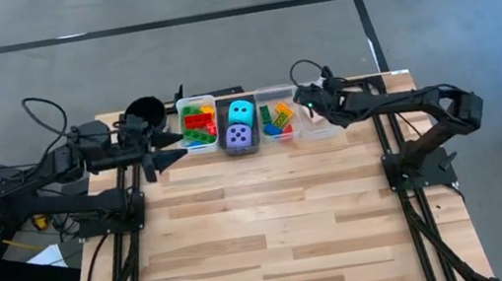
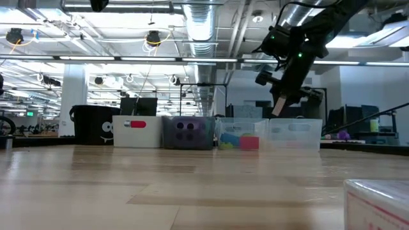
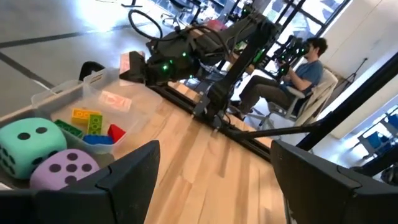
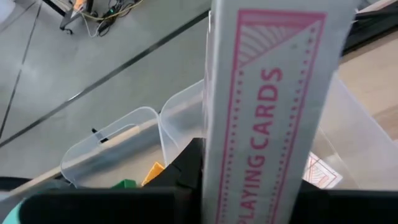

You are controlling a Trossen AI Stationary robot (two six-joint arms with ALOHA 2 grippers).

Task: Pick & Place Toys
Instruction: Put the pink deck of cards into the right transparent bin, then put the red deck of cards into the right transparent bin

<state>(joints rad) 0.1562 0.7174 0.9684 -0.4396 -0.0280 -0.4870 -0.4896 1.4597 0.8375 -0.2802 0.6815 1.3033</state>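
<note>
Clear bins [image 1: 195, 102] and a black cup [image 1: 144, 110] line the table's [image 1: 272, 217] far edge.

red-white card pack [image 4: 267, 124] upright above end bin [image 1: 317, 129]

Card box [image 4: 273, 112]: white, red-pink border, fan lines, "PLAYING CARDS" lettering. Beside card box, clear bins [image 1: 280, 131]: bricks [image 1: 197, 127] red, green, yellow, orange, blue. Dice: cyan die [image 1: 241, 112], purple die [image 1: 240, 137], dark dots. Farthest from card box, black cup [image 1: 144, 112].

place: open-plan lab/office | cues: exposed ceiling ducts [image 2: 204, 25], seated person [image 3: 305, 68]
</note>
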